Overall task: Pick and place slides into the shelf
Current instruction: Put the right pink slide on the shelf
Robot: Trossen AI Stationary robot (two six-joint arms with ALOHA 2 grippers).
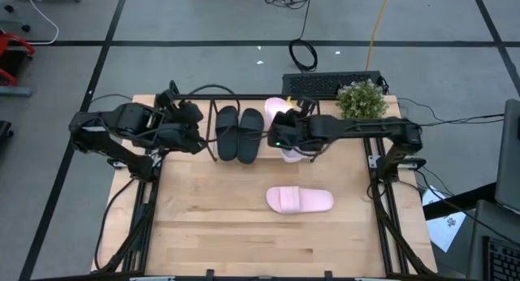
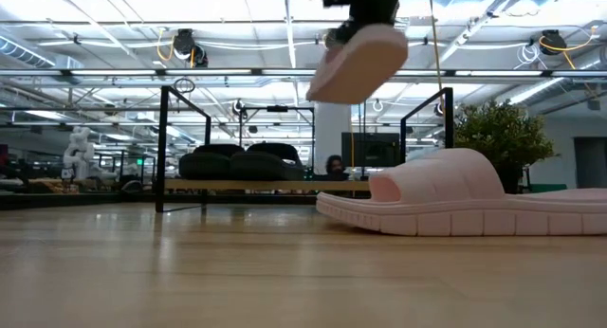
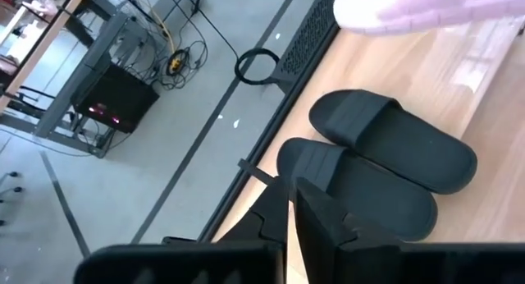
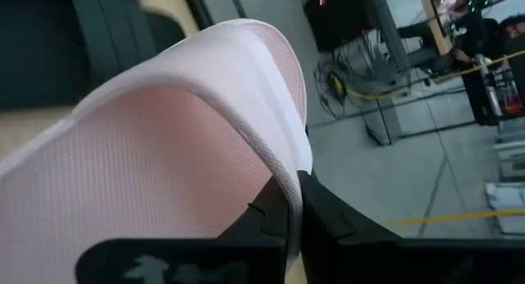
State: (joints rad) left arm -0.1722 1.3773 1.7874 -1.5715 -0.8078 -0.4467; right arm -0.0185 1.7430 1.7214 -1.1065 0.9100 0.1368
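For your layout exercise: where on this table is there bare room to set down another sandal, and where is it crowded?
Free: the bare board in front of and left of the lone pink slide, toward the near table edge. Crowded: the shelf, with the black pair, both grippers, and the right gripper holding a raised pink slide.

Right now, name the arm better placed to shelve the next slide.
Right. The right gripper already pinches a pink slide in the air by the shelf; the left gripper is shut and empty beside the black pair.

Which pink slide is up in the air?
The pink slide pinched by the right hand, above the shelf; the other pink slide lies on the table.
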